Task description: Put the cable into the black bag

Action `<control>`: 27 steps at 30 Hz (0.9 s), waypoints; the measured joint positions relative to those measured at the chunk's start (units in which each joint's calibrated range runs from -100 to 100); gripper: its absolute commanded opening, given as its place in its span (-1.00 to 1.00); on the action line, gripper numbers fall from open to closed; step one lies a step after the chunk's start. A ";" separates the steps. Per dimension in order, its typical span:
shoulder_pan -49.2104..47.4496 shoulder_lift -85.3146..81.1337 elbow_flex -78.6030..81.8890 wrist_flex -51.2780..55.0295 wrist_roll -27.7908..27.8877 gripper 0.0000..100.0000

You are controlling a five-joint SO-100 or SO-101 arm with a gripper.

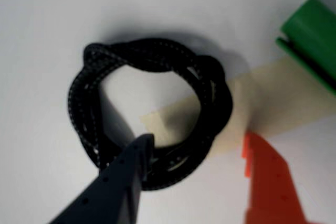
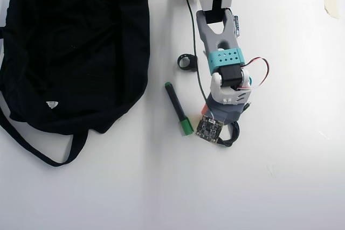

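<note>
The cable (image 1: 86, 98) is a black braided cord wound into a ring, lying flat on the white table in the wrist view. My gripper (image 1: 195, 145) is open just above it. The dark finger (image 1: 134, 166) has its tip at the ring's lower inner edge. The orange finger (image 1: 265, 177) stands outside the ring to the right, so the ring's lower right part lies between them. In the overhead view only a bit of the cable (image 2: 233, 135) shows from under the wrist. The black bag (image 2: 75, 52) lies flat at the far left, well away from the arm.
A green marker (image 2: 178, 109) lies between the bag and the arm; its cap shows in the wrist view (image 1: 312, 35). A small black ring (image 2: 186, 61) sits near the arm. A strip of beige tape (image 1: 273, 103) runs under the cable. The arm's own wire (image 2: 193, 36) trails along the table.
</note>
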 measured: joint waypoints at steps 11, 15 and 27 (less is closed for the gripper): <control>0.81 0.08 -0.08 4.89 1.37 -0.70; 0.81 0.08 -0.08 5.67 1.56 -0.70; 0.66 0.08 0.24 6.10 1.37 -0.85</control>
